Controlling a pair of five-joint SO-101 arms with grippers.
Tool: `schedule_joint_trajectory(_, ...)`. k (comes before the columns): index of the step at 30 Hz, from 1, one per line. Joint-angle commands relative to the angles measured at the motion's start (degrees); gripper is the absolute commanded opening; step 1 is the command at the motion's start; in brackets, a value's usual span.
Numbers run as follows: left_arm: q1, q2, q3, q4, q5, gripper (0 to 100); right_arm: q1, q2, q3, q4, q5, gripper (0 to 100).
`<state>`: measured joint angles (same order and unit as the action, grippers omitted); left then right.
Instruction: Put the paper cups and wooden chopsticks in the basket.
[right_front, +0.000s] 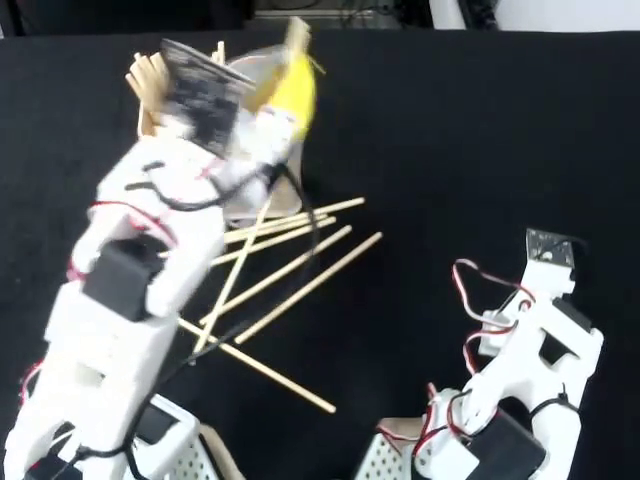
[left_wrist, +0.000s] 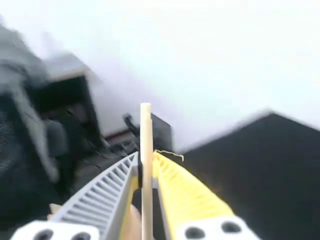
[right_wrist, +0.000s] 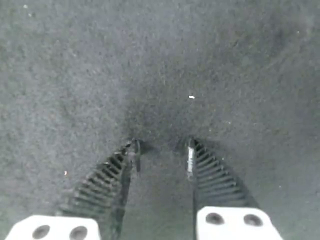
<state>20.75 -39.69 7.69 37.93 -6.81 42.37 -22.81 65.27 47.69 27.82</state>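
Ribbed left pincer (left_wrist: 145, 157) clamps two slim wooden chopsticks (left_wrist: 145, 120); right pincer (right_wrist: 162, 146) parted, empty, over black cloth (right_wrist: 75, 75).

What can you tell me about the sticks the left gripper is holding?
The two chopsticks are thin, straight sticks of pale wood with flat-cut ends. The left gripper is shut on them, with one grey finger and one yellow finger pressing their sides. Their ends poke out past the fingertips, held up above the black table.

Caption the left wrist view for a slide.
Left gripper shut on two wooden chopsticks, their tips sticking out past the fingers, with the black table beyond.
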Motion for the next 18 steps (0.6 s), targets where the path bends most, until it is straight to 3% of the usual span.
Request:
schedule_joint_trajectory(1, -6.9, -1.8, -8.2, -0.5, 0.4, 3, -1.7, -0.1, 0.3, -0.7, -0.5, 14.9)
schedule_joint_trajectory(6, -14.7, -0.2, -14.0, -2.4, 1.0, 3, -1.7, -0.1, 0.3, -0.7, -0.5, 14.9)
schedule_joint_trajectory(11, -20.5, 6.9, -14.4, -15.1, 6.9, 3, -1.7, -0.1, 0.3, -0.7, -0.5, 14.9)
schedule_joint_trajectory(18, -26.4, 16.7, -14.2, -15.8, 14.8, 3, -1.7, -0.1, 0.3, -0.7, -0.5, 14.9)
